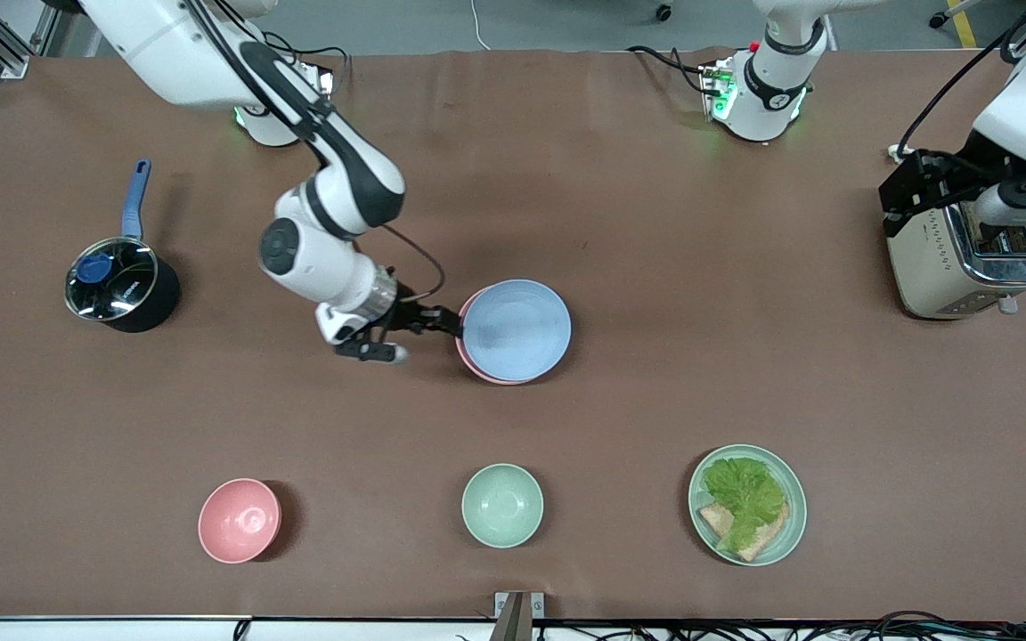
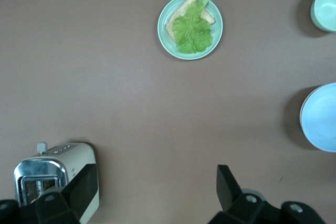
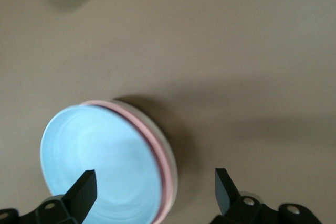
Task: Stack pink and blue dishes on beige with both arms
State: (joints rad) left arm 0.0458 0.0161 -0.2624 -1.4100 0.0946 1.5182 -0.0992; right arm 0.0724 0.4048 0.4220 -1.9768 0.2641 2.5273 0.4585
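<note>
The light blue plate (image 1: 517,328) lies on top of the pale pink plate (image 1: 476,372) at mid-table. In the right wrist view the blue plate (image 3: 100,163) and the pink rim (image 3: 160,150) rest on a cream-beige rim (image 3: 172,161) underneath; the front view hides the beige plate. My right gripper (image 1: 446,322) is open at the stack's edge toward the right arm's end, its fingers (image 3: 155,171) spread over the rim and holding nothing. Over the toaster, my left gripper (image 1: 900,200) hangs open and empty (image 2: 157,167).
A silver toaster (image 1: 967,267) stands at the left arm's end. A lidded pot with a blue handle (image 1: 121,285) stands at the right arm's end. Nearer the front camera are a pink bowl (image 1: 240,521), a mint bowl (image 1: 502,505) and a mint plate (image 1: 798,516) with lettuce and bread.
</note>
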